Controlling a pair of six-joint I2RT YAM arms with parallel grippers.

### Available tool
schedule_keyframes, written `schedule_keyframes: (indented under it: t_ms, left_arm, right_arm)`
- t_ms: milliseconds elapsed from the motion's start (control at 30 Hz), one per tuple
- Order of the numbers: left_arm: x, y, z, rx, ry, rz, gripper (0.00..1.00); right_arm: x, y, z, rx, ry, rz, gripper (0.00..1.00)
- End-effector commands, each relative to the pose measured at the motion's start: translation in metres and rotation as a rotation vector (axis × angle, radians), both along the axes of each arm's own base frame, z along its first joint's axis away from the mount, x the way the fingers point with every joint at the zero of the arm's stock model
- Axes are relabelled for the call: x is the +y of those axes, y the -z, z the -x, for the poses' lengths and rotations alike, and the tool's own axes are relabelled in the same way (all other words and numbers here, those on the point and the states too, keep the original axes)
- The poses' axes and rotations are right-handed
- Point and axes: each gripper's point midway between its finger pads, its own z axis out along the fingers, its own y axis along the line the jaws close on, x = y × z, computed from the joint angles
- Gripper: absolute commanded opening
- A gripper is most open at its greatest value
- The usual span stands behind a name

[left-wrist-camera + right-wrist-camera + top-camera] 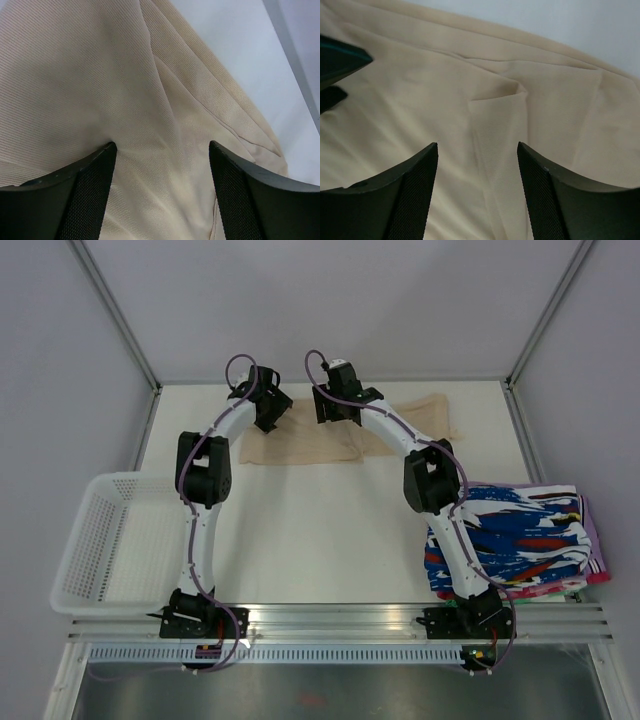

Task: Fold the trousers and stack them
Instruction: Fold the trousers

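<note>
Two claws, the left claw [162, 145] and the right claw [477, 145], stand wide open just above the trousers [300, 448], gripping nothing. The trousers lie spread at the far side of the table [320, 540]. From above, the arms [200, 530] cover the garment's middle and the fingertips, and whether the tips touch the cloth is unclear.

One trousers [300, 445], one basket [105, 540], one garment stack [530, 530]

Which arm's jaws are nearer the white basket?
Left arm. Its jaws hang over the trousers, past the basket's far corner; the right arm's hang farther right, over the same trousers.
</note>
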Motion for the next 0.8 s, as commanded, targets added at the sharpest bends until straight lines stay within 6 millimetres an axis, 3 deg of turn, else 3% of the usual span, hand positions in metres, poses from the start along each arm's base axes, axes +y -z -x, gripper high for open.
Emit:
schedule_keyframes:
  t_ms: [0,100,233,433,567,767]
  left_arm:
    - [-0.001,-0.005,0.001,-0.017,0.034,0.009,0.80]
    - [0.001,-0.002,0.004,-0.016,0.041,0.008,0.81]
    - [0.003,0.004,0.007,-0.004,0.045,0.011,0.81]
    - [0.005,0.009,0.010,0.002,0.045,0.018,0.80]
    - [0.004,0.013,0.012,0.008,0.048,0.027,0.81]
    - [0.006,0.013,0.011,0.006,0.044,0.032,0.80]
  right_arm:
    - [-0.033,-0.007,-0.026,-0.069,0.199,0.067,0.71]
    - [-0.031,-0.005,-0.031,-0.073,0.247,0.023,0.68]
    - [-0.006,0.012,-0.033,-0.036,0.219,-0.103,0.65]
    - [0.011,0.004,-0.035,-0.069,0.254,-0.155,0.65]
    - [0.009,0.008,-0.035,-0.100,0.271,-0.097,0.69]
    - [-0.004,0.043,-0.029,-0.057,0.291,0.002,0.62]
